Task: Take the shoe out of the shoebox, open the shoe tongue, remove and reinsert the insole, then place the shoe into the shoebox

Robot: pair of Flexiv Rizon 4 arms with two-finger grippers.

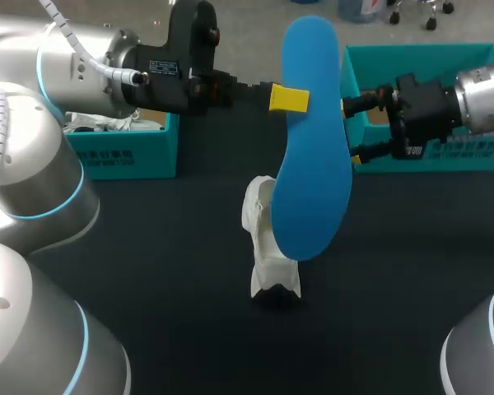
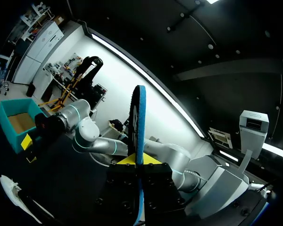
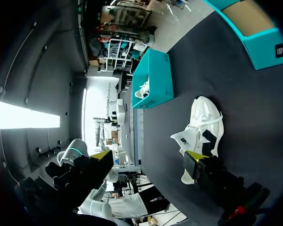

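Note:
My left gripper [image 1: 290, 99] is shut on a large blue insole [image 1: 313, 148] and holds it high above the table's middle. In the left wrist view the insole [image 2: 139, 122] stands edge-on between the fingers of that gripper [image 2: 137, 162]. A white shoe [image 1: 266, 239] with its tongue pulled open rests on the black table, partly hidden behind the insole. My right gripper [image 1: 354, 130] stands wide open just right of the insole, holding nothing. The right wrist view shows the shoe [image 3: 203, 125] on the table ahead of that gripper [image 3: 148, 157], but no insole.
A teal box [image 1: 128, 152] stands at the back left, with a white shoe [image 3: 144, 89] inside it in the right wrist view. An open teal shoebox [image 1: 432, 152] with a brown bottom stands at the back right, behind my right gripper.

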